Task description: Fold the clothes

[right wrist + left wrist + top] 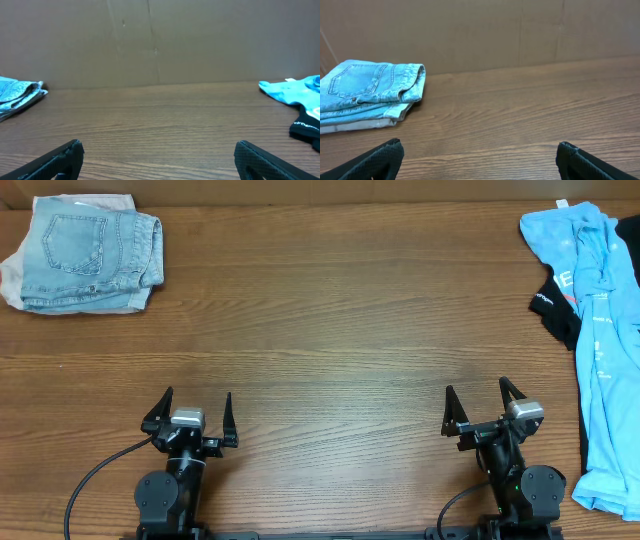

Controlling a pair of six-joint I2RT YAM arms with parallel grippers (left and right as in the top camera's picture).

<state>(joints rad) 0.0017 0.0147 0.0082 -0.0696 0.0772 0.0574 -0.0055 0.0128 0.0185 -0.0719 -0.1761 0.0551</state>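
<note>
Wooden desk [320, 310]: blue T-shirt [600, 330] on black T-shirt [555, 305] far right, shorts [85, 255] far left; left tool [198, 396], right tool [476, 388] both spread wide, empty.

The overhead camera looks down on the table [320, 330]. Both wrist cameras sit low, well back from the shorts [85, 255], facing the wall [200, 40] behind them; all three views catch those shorts.
</note>
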